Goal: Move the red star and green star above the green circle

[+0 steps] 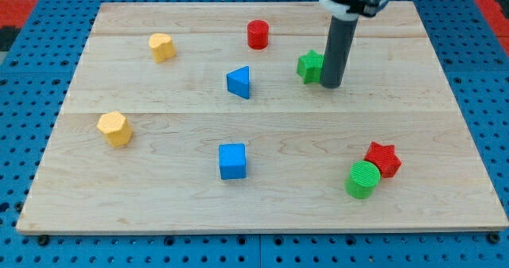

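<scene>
Green star [309, 65] sits a little beyond the board's middle, my tip [332, 85] touching its right side; a bare rod, grasping nothing. You'll find it light, rigid; push a flat face. Red star [383, 158] already touches the green circle [363, 179] near the near-right corner.

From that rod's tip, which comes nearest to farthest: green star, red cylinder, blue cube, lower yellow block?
From my tip:
1. Green star, touching its left.
2. Red cylinder, upper left.
3. Blue cube, lower left.
4. Lower yellow block, far left.
</scene>
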